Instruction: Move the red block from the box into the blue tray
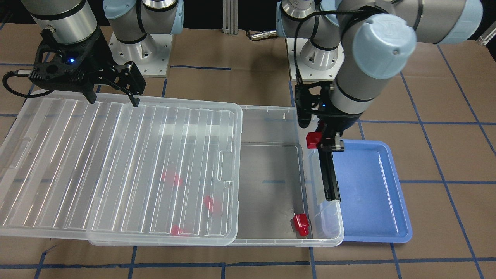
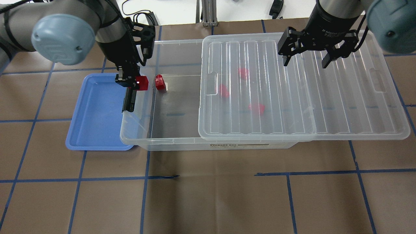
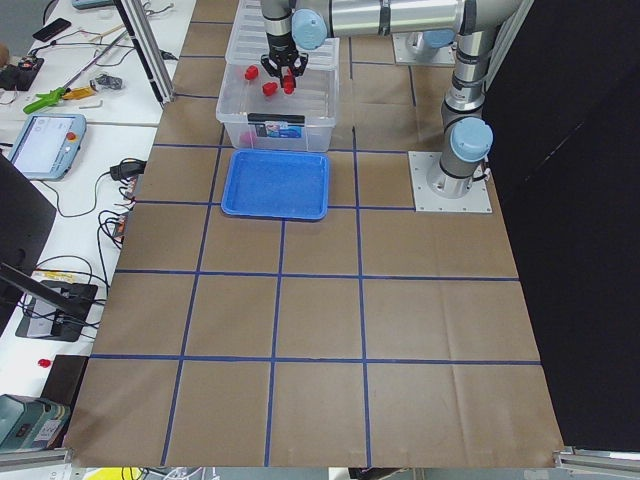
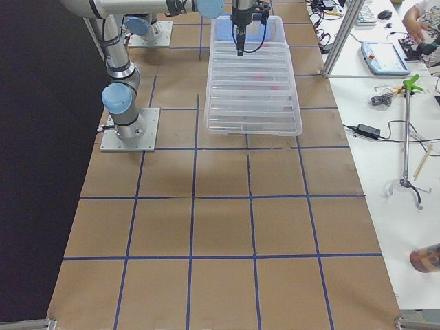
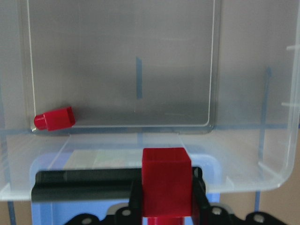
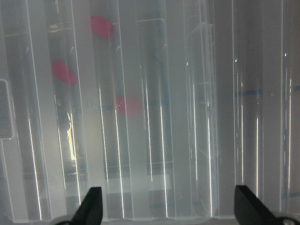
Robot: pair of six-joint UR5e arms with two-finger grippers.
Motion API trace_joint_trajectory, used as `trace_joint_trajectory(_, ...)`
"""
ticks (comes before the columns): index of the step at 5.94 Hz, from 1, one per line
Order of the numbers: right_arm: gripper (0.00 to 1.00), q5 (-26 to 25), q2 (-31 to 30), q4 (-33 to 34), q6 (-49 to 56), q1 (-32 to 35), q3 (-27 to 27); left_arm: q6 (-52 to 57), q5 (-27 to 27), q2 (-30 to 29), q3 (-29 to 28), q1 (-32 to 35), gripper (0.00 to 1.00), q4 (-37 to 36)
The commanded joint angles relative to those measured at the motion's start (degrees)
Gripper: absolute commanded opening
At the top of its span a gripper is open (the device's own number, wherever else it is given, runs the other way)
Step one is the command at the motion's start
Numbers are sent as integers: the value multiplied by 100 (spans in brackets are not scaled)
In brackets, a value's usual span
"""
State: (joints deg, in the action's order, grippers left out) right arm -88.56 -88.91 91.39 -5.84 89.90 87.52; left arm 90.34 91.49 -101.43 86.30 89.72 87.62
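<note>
My left gripper [image 2: 136, 82] is shut on a red block [image 2: 142, 82] and holds it above the box's short end wall, next to the blue tray [image 2: 94, 117]. In the left wrist view the held block [image 5: 166, 180] sits over the box's wall [image 5: 243, 159]. The clear box [image 2: 169, 140] has its ribbed lid [image 2: 292, 97] slid partway off. Another red block [image 2: 159, 82] lies in the open part. Three more [image 2: 243, 72] show blurred under the lid. My right gripper [image 2: 305, 60] is open and empty above the lid's far edge.
The black latch bar [image 2: 129, 100] lies on the box's end beside the tray. The tray [image 1: 372, 193] holds nothing visible. The lid [image 1: 116, 166] overhangs the box's far end. Brown table with blue tape lines surrounds everything.
</note>
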Motion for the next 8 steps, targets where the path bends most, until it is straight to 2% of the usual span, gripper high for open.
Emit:
trace_joint_trajectory(1, 100, -56, 14, -7, 327, -601, -15, 999, 133, -95, -26, -1012, 4, 10)
trace_joint_trajectory(2, 100, -56, 58, -33, 1226, -1493, 19, 1247, 133, -235, 131, -1235, 4, -417)
trace_joint_trajectory(3, 100, -73, 136, 62, 2183, -2189, 46, 1580, 124, -341, 672, -1307, 3, -1187)
trace_joint_trajectory(5, 100, -319, 731, 334, 3374, -3526, 81, 1873, 37, -586, 2033, -1692, 4, -3127)
trace_joint_trajectory(6, 100, -328, 1178, 1075, 4049, -3932, 81, 1873, 36, -736, 2318, -1712, 4, -3546)
trace_joint_trajectory(7, 100, -337, 1470, 1457, 4213, -4084, 81, 1882, 36, -851, 2330, -1695, 5, -3558)
trace_joint_trajectory(8, 100, -346, 1473, 1452, 4101, -4095, 238, 1874, 10, -965, 2330, -1686, 8, -3689)
